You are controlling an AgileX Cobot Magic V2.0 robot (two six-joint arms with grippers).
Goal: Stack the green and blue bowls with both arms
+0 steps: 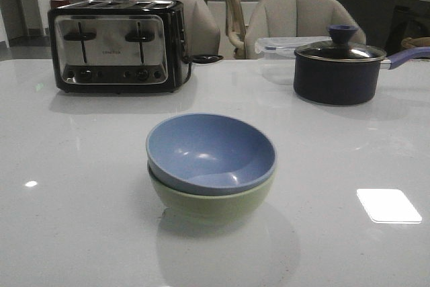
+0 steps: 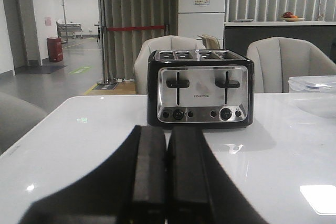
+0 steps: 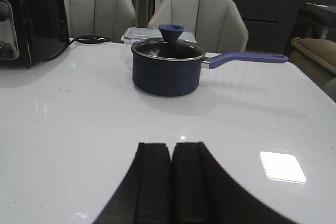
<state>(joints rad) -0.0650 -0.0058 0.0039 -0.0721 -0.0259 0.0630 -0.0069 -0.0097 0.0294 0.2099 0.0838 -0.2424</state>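
Note:
In the front view the blue bowl (image 1: 209, 152) sits nested inside the green bowl (image 1: 215, 201) at the middle of the white table, slightly tilted. Neither arm shows in the front view. In the left wrist view my left gripper (image 2: 167, 132) is shut and empty, its fingers (image 2: 149, 171) pressed together, pointing toward the toaster. In the right wrist view my right gripper (image 3: 171, 148) is shut and empty, pointing toward the saucepan. The bowls do not show in either wrist view.
A black and chrome toaster (image 1: 117, 46) stands at the back left; it also shows in the left wrist view (image 2: 200, 88). A dark navy saucepan (image 1: 339, 68) with glass lid stands at the back right, a clear plastic container (image 1: 282, 46) behind it. Chairs stand beyond the table.

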